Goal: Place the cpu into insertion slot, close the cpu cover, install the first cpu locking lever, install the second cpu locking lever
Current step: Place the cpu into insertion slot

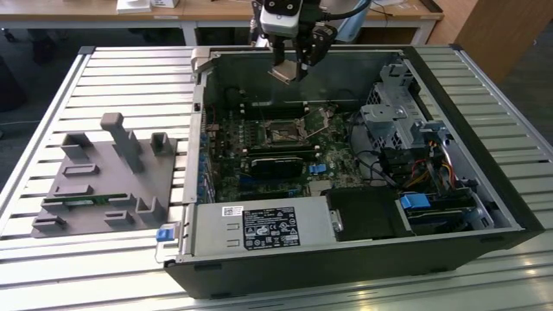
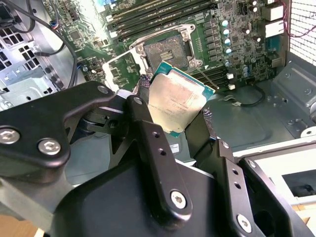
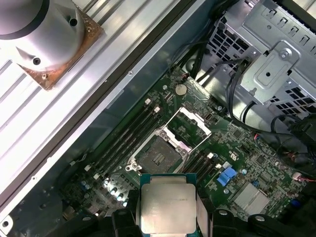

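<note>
- Gripper (image 1: 288, 70): black metal fingers clamped on opposite edges of the cpu (image 2: 176, 101), held tilted over the far side of the open computer case (image 1: 346, 259).
- The cpu: flat square, dull silvery lid, green rim.
- Insertion slot (image 3: 157, 157): bare square socket on the green motherboard, below and apart from the chip.
- The cpu cover (image 3: 195, 117): thin silver frame, raised open beside the slot.

cpu (image 3: 167, 207): one;
cpu cover (image 3: 194, 117): one;
insertion slot (image 3: 157, 157): one;
gripper (image 1: 292, 69): one;
computer case (image 1: 346, 267): one;
power supply box (image 1: 259, 227): one;
coin battery (image 3: 181, 89): one;
grey holder tray (image 1: 103, 189): one
</note>
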`<control>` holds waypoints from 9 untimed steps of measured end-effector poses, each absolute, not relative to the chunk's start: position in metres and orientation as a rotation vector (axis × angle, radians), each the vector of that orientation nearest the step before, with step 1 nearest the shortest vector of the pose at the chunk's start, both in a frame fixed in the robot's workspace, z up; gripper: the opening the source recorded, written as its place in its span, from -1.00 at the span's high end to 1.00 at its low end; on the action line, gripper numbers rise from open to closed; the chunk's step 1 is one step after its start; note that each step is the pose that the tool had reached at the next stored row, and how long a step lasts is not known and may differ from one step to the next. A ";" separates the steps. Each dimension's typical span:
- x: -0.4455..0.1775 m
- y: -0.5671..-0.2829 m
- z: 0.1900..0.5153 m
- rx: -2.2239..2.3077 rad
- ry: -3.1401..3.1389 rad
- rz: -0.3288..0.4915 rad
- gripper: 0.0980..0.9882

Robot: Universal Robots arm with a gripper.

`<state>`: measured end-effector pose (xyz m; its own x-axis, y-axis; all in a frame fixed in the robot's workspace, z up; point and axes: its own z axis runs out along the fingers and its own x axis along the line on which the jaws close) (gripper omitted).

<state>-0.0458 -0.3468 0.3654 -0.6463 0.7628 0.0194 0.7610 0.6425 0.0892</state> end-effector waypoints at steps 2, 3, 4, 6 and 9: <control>-0.046 -0.347 0.365 1.320 2.825 0.139 0.01; -0.046 -0.347 0.365 1.323 2.824 0.139 0.01; -0.046 -0.347 0.365 1.326 2.822 0.139 0.01; -0.046 -0.347 0.365 1.334 2.818 0.139 0.01; -0.046 -0.347 0.365 1.352 2.809 0.139 0.01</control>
